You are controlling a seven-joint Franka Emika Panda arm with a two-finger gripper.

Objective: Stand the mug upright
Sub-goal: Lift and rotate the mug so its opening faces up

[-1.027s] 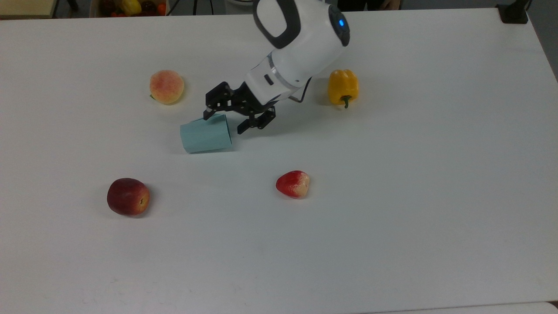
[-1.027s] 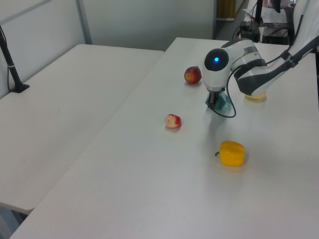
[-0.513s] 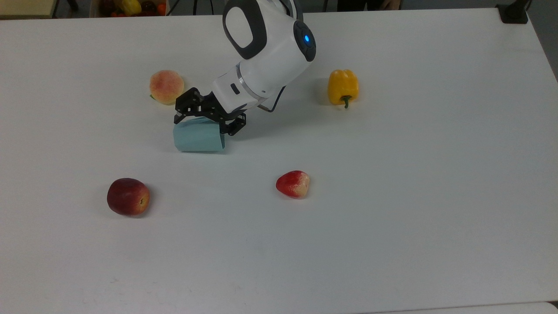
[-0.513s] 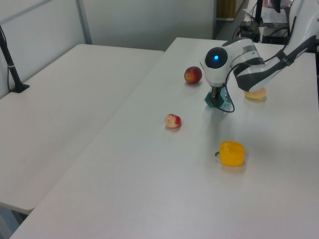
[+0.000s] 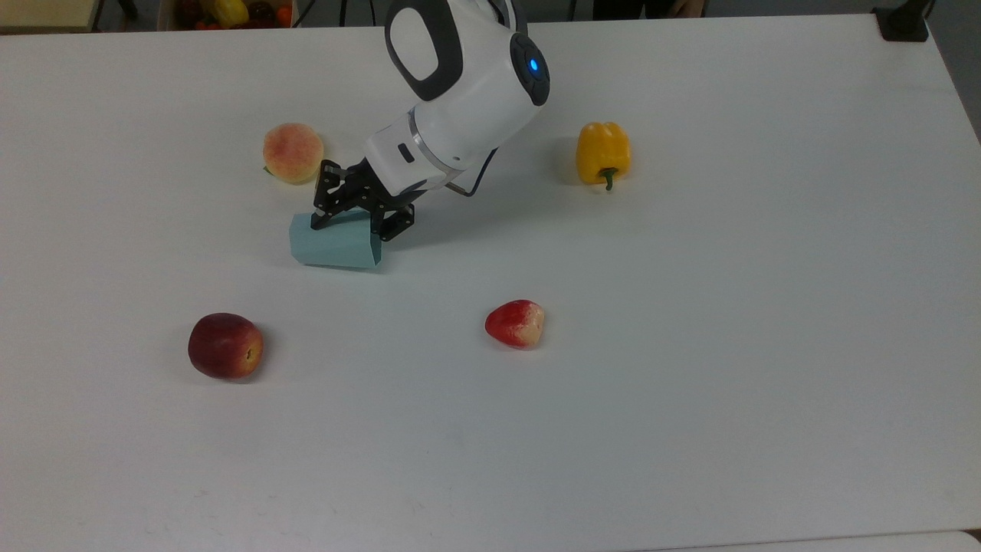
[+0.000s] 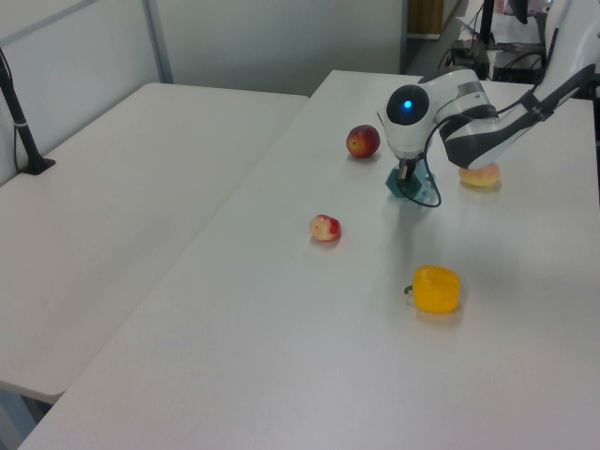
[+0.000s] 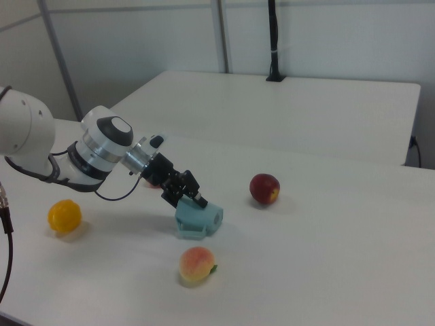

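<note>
A white counter (image 5: 713, 399) holds five things, told here across the top view from its left to its right. Farthest toward the top view's left sits a dark red apple (image 5: 225, 346), a little below mid-height and well apart from everything else. Next, higher up, comes a pale orange peach (image 5: 292, 152).

Just below and to the right of the peach lies the mug (image 5: 335, 244), pale teal and faceted. It is on its side, not upright, with its long axis running roughly left to right in the top view. In the right view it rests between the peach and the apple, with its darker end turned toward the right view's right.

The black jaws are down on the upper side of the mug. They are parted, with one tip on the mug's body and the other at the end toward the top view's right. Whether they press on it cannot be told. The white arm (image 5: 460, 69) slopes up and away from them toward the far edge, a blue light glowing on its casing.

Further right, a small red and yellow fruit (image 5: 515, 323) sits alone below the arm. A yellow bell pepper (image 5: 603, 152) lies beyond it, stem pointing down in the top view.
</note>
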